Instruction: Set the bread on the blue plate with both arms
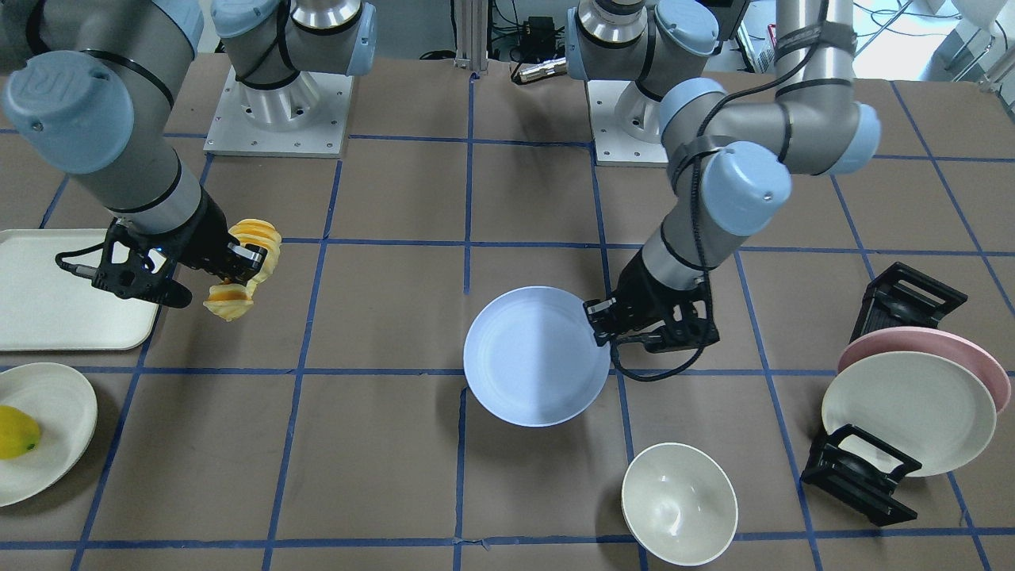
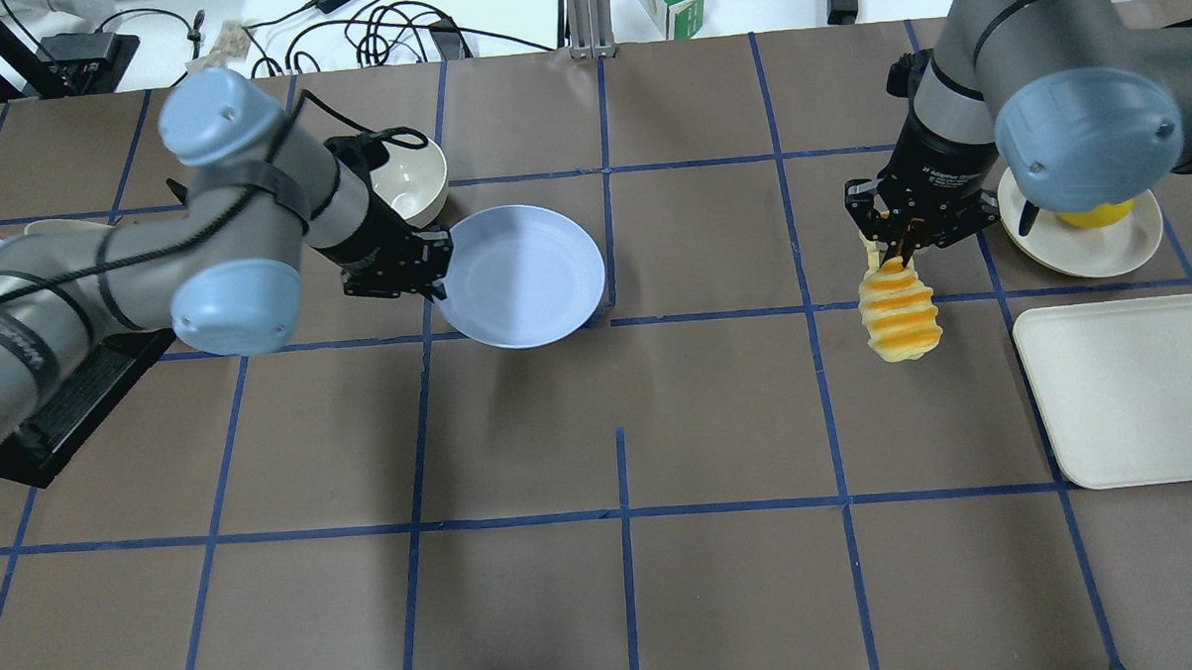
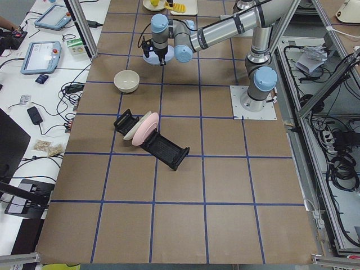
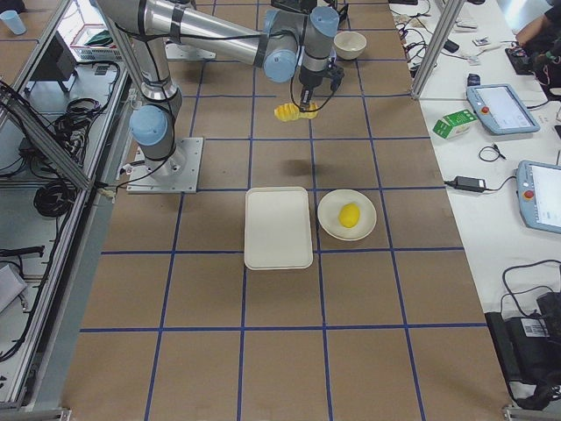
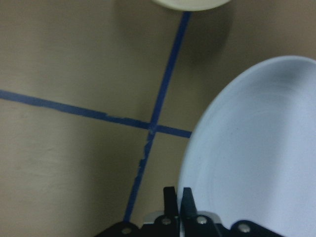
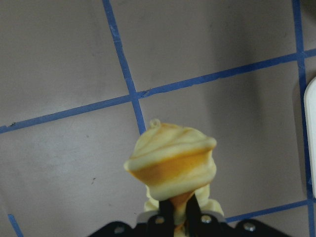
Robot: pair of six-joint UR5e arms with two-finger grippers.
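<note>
The blue plate (image 1: 531, 357) is near the table's middle; it also shows in the overhead view (image 2: 524, 273). My left gripper (image 1: 604, 323) is shut on its rim at the side; in the left wrist view the fingers (image 5: 171, 200) pinch the rim of the plate (image 5: 256, 148). My right gripper (image 2: 895, 250) is shut on the middle of the bread (image 2: 898, 315), a ridged yellow-orange loaf that hangs above the table, well to the plate's side. The bread also shows in the front view (image 1: 258, 238) and the right wrist view (image 6: 173, 158).
A white bowl (image 1: 679, 503) stands close to the blue plate. A black rack (image 1: 852, 476) holds a pink plate (image 1: 979, 357) and a cream plate (image 1: 912, 412). A cream tray (image 2: 1133, 386) and a cream plate (image 2: 1089, 243) with a lemon (image 1: 16, 432) lie near the right arm.
</note>
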